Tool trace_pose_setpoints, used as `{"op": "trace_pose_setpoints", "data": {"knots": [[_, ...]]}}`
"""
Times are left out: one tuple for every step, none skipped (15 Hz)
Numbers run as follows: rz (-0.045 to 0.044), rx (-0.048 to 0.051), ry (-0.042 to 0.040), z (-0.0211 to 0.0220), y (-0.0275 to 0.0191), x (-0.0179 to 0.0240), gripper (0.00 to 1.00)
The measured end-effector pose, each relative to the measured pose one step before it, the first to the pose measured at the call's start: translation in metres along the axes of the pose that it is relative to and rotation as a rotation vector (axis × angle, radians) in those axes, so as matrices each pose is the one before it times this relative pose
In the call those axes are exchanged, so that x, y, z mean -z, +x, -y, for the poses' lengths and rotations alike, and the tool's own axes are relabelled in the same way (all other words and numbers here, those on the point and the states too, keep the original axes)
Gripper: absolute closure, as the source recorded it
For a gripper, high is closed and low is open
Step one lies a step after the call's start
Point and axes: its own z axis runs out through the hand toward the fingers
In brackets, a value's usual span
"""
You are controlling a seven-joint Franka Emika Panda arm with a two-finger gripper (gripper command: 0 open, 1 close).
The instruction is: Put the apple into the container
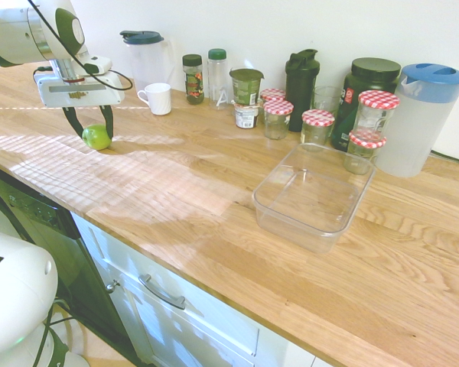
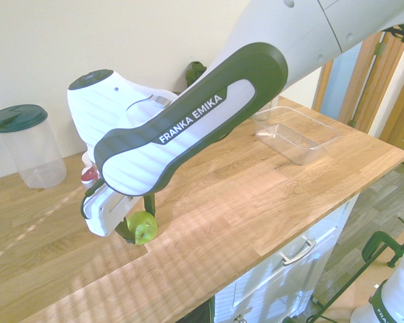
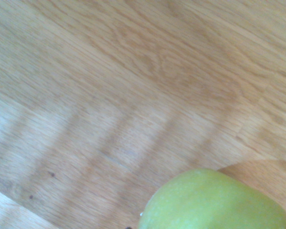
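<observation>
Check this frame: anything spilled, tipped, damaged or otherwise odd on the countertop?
Nothing stands out. The apple sits between the end effector's fingers at one end of the countertop. The container is upright and empty at the other end. The jars and pitchers along the wall stand upright, with no spill visible.
</observation>
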Motion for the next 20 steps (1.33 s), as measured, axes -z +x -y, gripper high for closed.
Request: {"op": "trace_pose_setpoints", "data": {"knots": [[-0.00067,0.00071,0.00032,0.00015,-0.00022,0.00015,1.0],[-0.00039,-0.00061,0.00074,0.00001,-0.0001,0.00052,1.0],[0.00561,-0.0072,0.00272,-0.00018,0.00053,0.00259,1.0],[0.01548,-0.01812,0.00774,-0.00095,0.00288,0.00991,1.0],[0.01152,-0.01873,0.01434,-0.0036,0.00745,0.01969,1.0],[0.00311,-0.02149,0.01843,-0.0087,0.01131,0.02673,1.0],[-0.00412,-0.02798,0.01855,-0.0147,0.01411,0.03031,1.0],[-0.00696,-0.03475,0.01535,-0.02208,0.01663,0.0297,1.0],[-0.01249,-0.03987,0.00226,-0.02836,0.01918,0.02445,1.0],[-0.00856,-0.04873,-0.00557,-0.03288,0.02238,0.01804,1.0],[-0.00534,-0.05462,-0.00413,-0.03879,0.02699,0.01224,1.0],[-0.00301,-0.0523,-0.00043,-0.04026,0.02788,0.00488,1.0],[-0.00057,-0.05158,-0.00068,-0.04224,0.02753,0.00078,1.0],[0.00033,-0.05477,0.00018,-0.04364,0.02704,0.00005,1.0],[0.001,-0.04961,0.00364,-0.03867,0.02441,0.0002,1.0],[0.00057,-0.04179,0.00413,-0.03422,0.02238,-0.00079,1.0],[0.00066,-0.0358,0.00068,-0.03011,0.02085,-0.00355,1.0],[-0.00417,-0.02814,-0.00426,-0.02418,0.01722,-0.0068,1.0],[-0.00676,-0.0228,-0.01058,-0.02136,0.01621,-0.00819,1.0],[-0.00798,-0.01892,-0.00244,-0.01813,0.01469,-0.00667,1.0]]}}
